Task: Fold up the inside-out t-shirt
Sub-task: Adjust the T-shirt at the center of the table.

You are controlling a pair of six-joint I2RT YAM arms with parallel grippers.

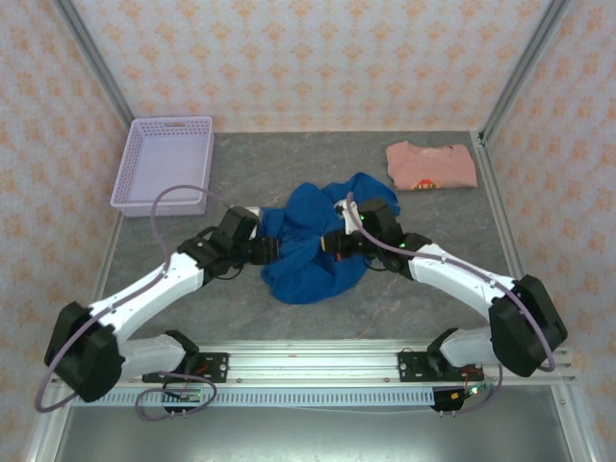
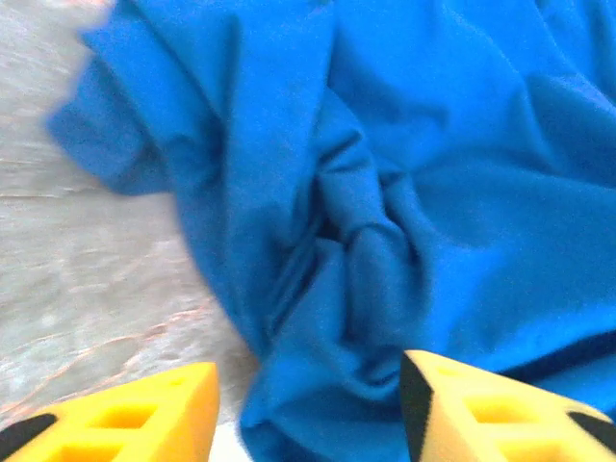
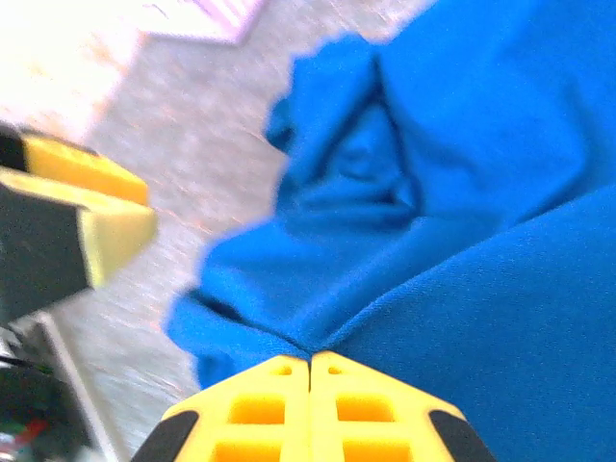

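The inside-out t-shirt [image 1: 313, 252] lies crumpled in a royal-blue heap at the middle of the table, with no print showing. My left gripper [image 1: 276, 250] is at its left edge. In the left wrist view this gripper [image 2: 308, 412] is open, and a bunched fold of the shirt [image 2: 385, 192] sits between its yellow fingers [image 2: 472, 409]. My right gripper [image 1: 333, 242] reaches in from the right. Its fingers [image 3: 269, 404] are pressed together at the tip [image 3: 310, 361], pinching a crease of the blue cloth [image 3: 481, 289].
A lavender plastic basket [image 1: 164, 164] stands at the back left. A folded salmon-pink shirt [image 1: 431, 166] lies at the back right. Bare grey tabletop [image 1: 202, 308] runs along the front, beside the arms. The left gripper's fingers [image 3: 91, 217] are close by in the right wrist view.
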